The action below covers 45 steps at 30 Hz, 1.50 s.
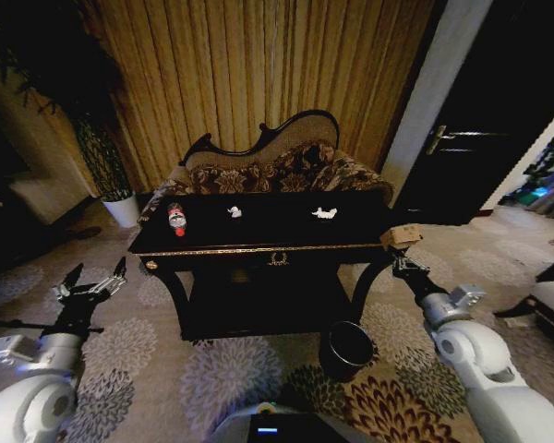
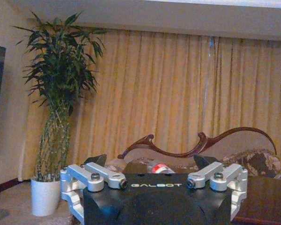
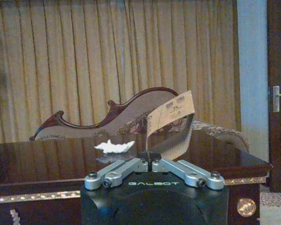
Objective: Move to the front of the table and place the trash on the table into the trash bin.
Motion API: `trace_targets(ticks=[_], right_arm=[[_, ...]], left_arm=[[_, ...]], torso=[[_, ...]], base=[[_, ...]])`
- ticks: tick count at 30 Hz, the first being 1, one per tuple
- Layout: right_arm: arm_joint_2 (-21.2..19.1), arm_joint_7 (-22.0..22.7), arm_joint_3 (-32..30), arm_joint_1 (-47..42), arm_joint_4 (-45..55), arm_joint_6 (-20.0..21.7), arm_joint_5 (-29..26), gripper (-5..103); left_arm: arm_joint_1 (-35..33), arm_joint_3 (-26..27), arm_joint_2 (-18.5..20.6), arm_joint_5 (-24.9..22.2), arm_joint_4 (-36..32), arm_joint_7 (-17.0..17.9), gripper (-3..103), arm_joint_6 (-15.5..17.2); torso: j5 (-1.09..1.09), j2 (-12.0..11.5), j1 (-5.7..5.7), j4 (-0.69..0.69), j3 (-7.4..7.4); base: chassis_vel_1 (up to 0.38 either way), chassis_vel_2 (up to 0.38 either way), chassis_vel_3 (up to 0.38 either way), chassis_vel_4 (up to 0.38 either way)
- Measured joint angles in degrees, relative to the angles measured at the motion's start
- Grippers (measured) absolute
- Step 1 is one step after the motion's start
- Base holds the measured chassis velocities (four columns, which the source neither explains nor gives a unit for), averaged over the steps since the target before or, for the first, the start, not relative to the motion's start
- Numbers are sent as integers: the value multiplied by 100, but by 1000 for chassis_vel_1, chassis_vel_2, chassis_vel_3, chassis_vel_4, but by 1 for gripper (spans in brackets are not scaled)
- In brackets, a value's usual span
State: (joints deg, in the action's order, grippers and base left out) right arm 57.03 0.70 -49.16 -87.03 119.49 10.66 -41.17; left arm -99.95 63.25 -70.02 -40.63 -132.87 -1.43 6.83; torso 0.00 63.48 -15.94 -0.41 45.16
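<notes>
One card (image 1: pixel 400 236) is pinched in the right gripper (image 1: pixel 403 263) above and right of the bin (image 1: pixel 349 350); left gripper (image 1: pixel 90 285) gapes idle.

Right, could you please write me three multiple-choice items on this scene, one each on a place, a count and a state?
1. Where does the trash bin stand?
A. on the table's lower shelf
B. beside the white plant pot
C. on the carpet before the table, toward the robot's right

2. How many white paper scraps lie on the table top?
A. one
B. two
C. four

3. How is the right gripper?
A. shut on a cardboard scrap
B. open and empty
C. shut on the bottle

Answers:
1 C: the trash bin sits on the carpet near the table's right front leg.
2 B: two scraps show.
3 A: the right gripper pinches the cardboard scrap; the left gripper hangs open.
</notes>
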Motion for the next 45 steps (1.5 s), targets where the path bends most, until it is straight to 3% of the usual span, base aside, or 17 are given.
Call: trace_targets(ticks=[14, 32, 45], right_arm=[[445, -217, 596, -107, -920, -253, 833, 0], [1150, -411, 1194, 875, -4148, -668, 2001, 0], [1672, -407, 1264, 1327, -5125, -1043, 2557, -3]], left_arm=[[-9, 5, -1, -6, 91, -13, 100, -88], [-2, -47, -51, 26, 72, -22, 100, -89], [-36, -1, -68, 40, 63, -34, 100, -107]], torso=[[0, 0, 0, -1, 0], [0, -1, 0, 0, 0], [-1, -1, 0, 1, 0]], base=[[25, -26, -22, 22], [0, 0, 0, 0], [0, 0, 0, 0]])
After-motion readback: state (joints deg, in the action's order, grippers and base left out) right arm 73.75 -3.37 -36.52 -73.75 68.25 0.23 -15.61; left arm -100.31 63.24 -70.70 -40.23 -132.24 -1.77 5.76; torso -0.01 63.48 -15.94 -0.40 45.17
